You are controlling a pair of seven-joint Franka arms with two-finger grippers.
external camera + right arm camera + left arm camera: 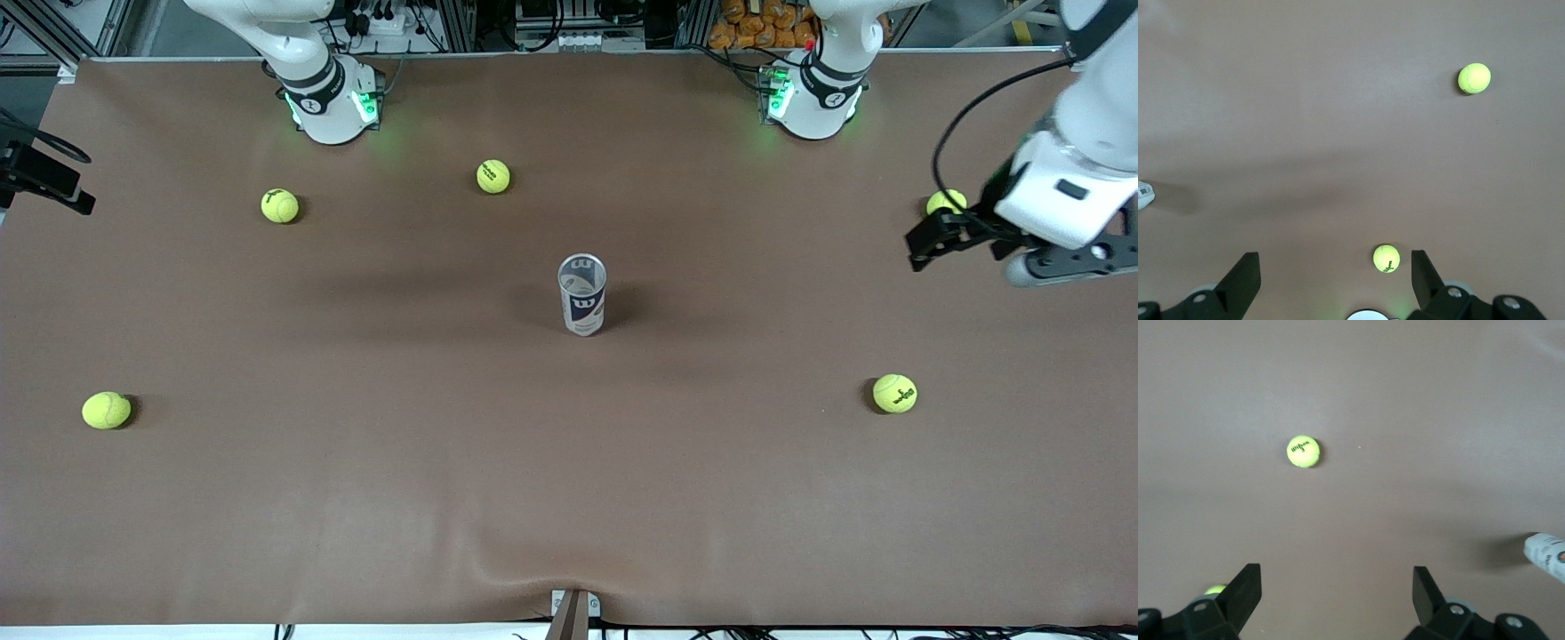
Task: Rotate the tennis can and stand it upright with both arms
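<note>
The tennis can (582,298) stands upright at the middle of the brown table, open end up, its navy label with the white W showing. It shows at the edge of the left wrist view (1546,557) and as a sliver in the right wrist view (1143,194). My left gripper (920,247) is open and empty, up in the air over the left arm's end of the table, well away from the can; its jaws stand wide apart in the left wrist view (1337,577). My right gripper (1335,261) is open and empty, high above the right arm's base, at the left edge of the front view.
Several yellow-green tennis balls lie scattered: one (493,176) and another (280,205) near the right arm's base, one (107,410) at that arm's end, one (894,393) nearer the front camera, one (945,203) under the left gripper. My black right gripper juts in.
</note>
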